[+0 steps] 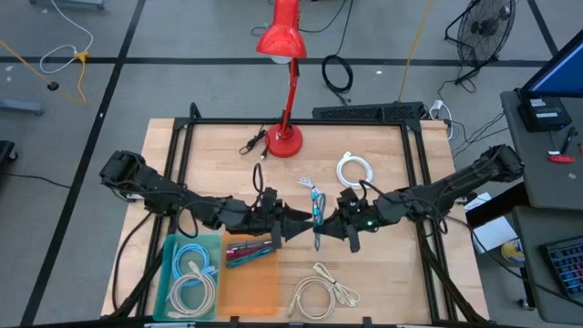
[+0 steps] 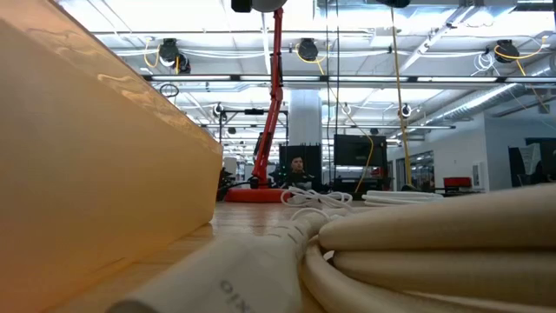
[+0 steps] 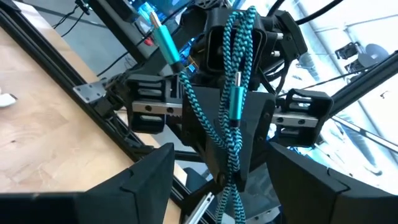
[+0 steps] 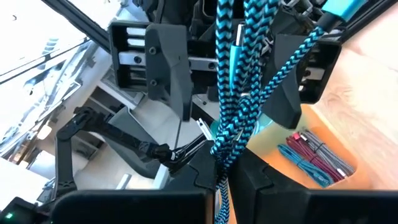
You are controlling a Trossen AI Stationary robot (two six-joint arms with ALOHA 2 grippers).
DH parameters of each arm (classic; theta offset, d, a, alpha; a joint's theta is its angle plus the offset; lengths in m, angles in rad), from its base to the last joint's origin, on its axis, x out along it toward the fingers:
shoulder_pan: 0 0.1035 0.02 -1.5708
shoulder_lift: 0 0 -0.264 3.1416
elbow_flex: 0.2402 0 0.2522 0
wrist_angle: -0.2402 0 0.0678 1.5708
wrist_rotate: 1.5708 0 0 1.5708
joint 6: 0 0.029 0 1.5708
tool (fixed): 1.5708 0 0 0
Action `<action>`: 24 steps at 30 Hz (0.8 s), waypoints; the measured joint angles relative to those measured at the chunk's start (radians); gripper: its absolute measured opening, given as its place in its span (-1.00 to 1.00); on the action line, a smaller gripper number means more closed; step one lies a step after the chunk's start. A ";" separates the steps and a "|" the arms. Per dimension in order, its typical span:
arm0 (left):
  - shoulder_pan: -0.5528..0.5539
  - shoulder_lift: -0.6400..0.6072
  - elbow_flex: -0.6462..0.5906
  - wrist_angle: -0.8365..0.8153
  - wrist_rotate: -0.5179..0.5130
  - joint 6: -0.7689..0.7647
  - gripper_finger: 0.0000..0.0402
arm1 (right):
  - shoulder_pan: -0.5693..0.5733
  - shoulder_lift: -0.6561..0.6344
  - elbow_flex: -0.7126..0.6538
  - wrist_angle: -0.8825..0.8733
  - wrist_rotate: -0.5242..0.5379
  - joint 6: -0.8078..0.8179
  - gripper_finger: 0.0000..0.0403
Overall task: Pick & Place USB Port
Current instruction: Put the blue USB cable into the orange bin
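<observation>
A teal-and-black braided USB cable (image 1: 317, 211), bundled in loops, hangs over the middle of the table between my two grippers. My right gripper (image 1: 332, 222) reaches in level from the table's right and is shut on the bundle (image 4: 231, 93). My left gripper (image 1: 303, 220) faces it level from the left. Its fingers (image 3: 146, 180) stand wide open on either side of the bundle (image 3: 233, 106) without touching it. The low view shows neither gripper. My right gripper pinches several strands of the bundle (image 4: 221, 163) between its two fingers. The fingers come level from the table's right and lie across the strands. The bundle is lifted clear of the table, with loops and a teal plug (image 4: 233, 59) beyond the fingers.
A teal bin (image 1: 170, 273) of white cables and an orange tray (image 1: 260, 290) with red and blue cables sit at the near left. A white coil (image 1: 323, 293) lies near the front edge, another (image 1: 357, 169) at the far right. A red lamp (image 1: 285, 138) stands at the far middle.
</observation>
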 joint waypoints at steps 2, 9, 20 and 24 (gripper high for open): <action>0.004 0.000 0.000 0.001 0.001 -0.003 0.28 | -0.009 0.012 0.000 0.011 -0.003 0.002 -0.95; 0.021 0.000 0.000 0.007 0.035 -0.014 0.28 | -0.026 0.050 0.000 0.032 -0.032 0.016 -0.95; 0.017 0.000 0.000 0.005 0.061 -0.001 -0.69 | -0.034 0.048 0.000 0.045 -0.040 0.007 -0.95; 0.017 -0.001 0.000 0.013 0.061 0.005 -0.91 | -0.034 0.049 0.000 0.070 -0.043 -0.024 -0.86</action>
